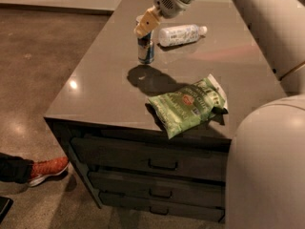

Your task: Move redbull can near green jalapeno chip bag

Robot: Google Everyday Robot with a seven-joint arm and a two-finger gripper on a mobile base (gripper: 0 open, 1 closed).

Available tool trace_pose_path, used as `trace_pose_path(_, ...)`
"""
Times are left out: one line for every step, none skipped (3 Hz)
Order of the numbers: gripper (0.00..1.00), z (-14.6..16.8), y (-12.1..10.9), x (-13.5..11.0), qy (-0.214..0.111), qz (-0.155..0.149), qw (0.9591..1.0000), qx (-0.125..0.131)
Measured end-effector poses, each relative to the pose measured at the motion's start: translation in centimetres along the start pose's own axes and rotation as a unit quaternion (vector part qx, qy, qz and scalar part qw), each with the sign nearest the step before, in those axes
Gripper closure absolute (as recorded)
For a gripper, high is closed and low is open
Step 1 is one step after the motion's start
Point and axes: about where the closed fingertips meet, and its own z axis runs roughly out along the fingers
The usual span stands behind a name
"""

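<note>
The redbull can (146, 50) is a slim blue-and-silver can, upright over the middle of the dark table top (95, 80). My gripper (145, 25) comes down from the upper right, and its tan fingers (143, 26) are shut on the can's top. The green jalapeno chip bag (188, 106) lies flat near the table's front edge, to the right of the can and closer to the camera. A gap of bare table with a dark shadow lies between can and bag.
A white plastic bottle (181, 34) lies on its side at the back, just right of the can. My arm's large pale body (267, 166) fills the right side. Drawers (157, 163) sit below the table top. A person's orange shoe (45, 170) is on the floor at left.
</note>
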Motion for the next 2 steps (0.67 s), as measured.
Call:
trace_pose_path(1.00, -3.4, -1.1, 2.9, -0.010, 0.010, 0.9998, 0.010)
trace_pose_path(1.00, -4.9, -1.4, 4.6, -0.012, 0.017, 0.9997, 0.015)
